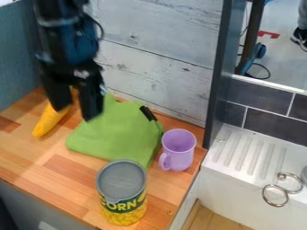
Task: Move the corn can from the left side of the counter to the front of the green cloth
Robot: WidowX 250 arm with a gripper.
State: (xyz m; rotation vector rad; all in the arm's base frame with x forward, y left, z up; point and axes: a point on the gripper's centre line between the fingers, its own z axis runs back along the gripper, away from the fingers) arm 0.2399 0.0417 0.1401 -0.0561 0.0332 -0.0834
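My gripper (pixel 75 108) hangs at the upper left above the wooden counter, open, with nothing between its fingers. Behind and below it lie a yellow-orange carrot-shaped thing (pixel 50 119) to the left and a folded green cloth (pixel 117 132) to the right. A small black piece (pixel 147 113) rests at the cloth's upper right edge. Beside the cloth's right side stands a purple mug (pixel 178 150), upright, handle toward the lower left. Nearer the front edge, a corn can (pixel 122 192) with a grey top stands upright.
A pale wooden wall (pixel 153 63) rises behind the counter, and a dark upright post (pixel 217 76) stands at its right end. To the right are a white ribbed sink ledge (pixel 249 150) and metal rings (pixel 276 195).
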